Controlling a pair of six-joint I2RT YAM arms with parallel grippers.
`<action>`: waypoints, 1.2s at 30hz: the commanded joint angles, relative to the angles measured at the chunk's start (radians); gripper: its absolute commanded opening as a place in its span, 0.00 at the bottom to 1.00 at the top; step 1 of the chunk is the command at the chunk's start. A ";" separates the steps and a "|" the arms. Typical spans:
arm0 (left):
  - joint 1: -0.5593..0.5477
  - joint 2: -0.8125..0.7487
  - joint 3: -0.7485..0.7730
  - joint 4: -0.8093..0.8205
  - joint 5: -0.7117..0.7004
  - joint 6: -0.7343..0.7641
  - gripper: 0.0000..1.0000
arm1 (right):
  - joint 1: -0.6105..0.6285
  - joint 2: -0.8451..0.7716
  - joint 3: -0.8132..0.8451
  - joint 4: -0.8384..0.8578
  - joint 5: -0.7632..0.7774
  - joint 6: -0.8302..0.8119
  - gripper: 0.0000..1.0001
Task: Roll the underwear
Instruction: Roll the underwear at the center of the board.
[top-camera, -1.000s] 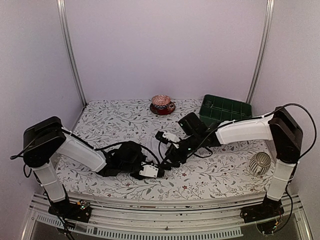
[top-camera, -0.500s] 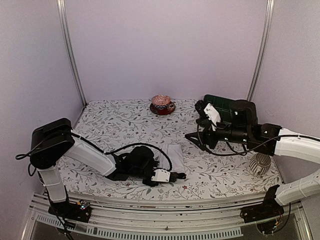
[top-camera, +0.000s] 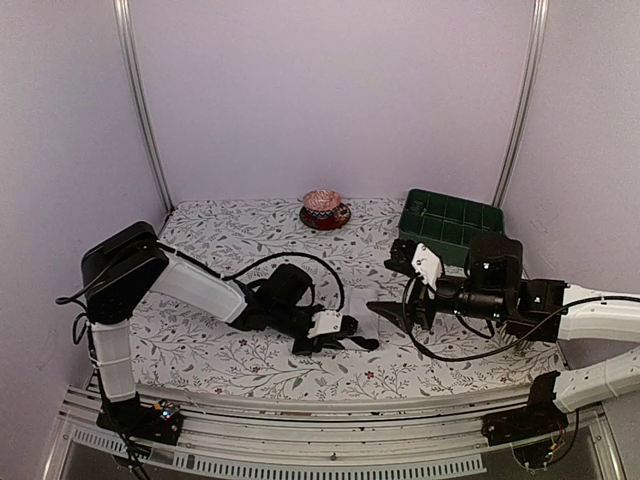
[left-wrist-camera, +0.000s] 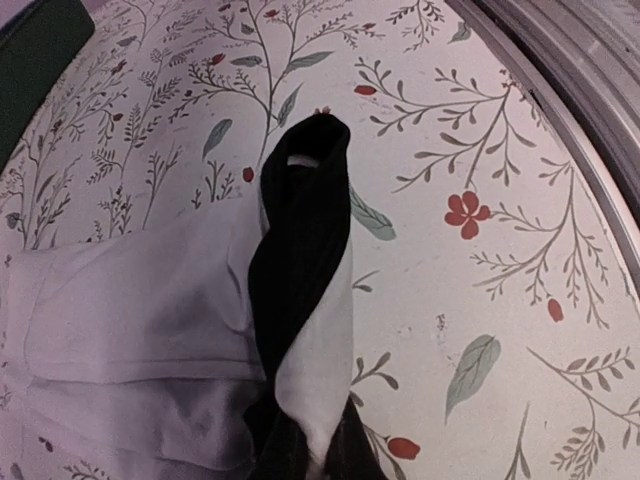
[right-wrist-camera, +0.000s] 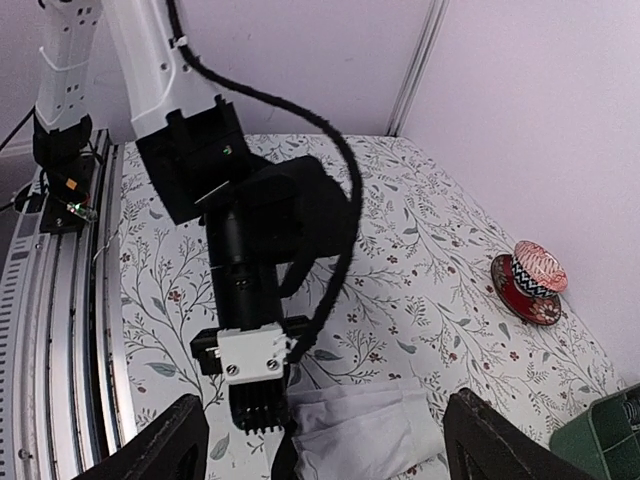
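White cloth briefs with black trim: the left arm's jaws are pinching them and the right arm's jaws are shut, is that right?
No: the right arm's jaws stand wide open, as the right wrist view shows. The left arm's jaws do pinch the white cloth briefs with black trim.

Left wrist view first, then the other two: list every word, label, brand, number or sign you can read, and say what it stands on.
No text can be read in any view.
On the white underwear: no lettering shows on the cloth in view.
On the green tray and the red saucer: no words or numbers to be seen.
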 joint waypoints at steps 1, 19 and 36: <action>0.079 0.104 0.025 -0.331 0.129 -0.040 0.00 | 0.071 0.053 -0.019 0.047 0.014 -0.102 0.82; 0.123 0.249 0.213 -0.531 0.195 -0.053 0.00 | 0.212 0.404 0.060 -0.072 0.109 -0.291 0.57; 0.124 0.255 0.224 -0.552 0.210 -0.040 0.00 | 0.215 0.646 0.061 0.086 0.448 -0.345 0.56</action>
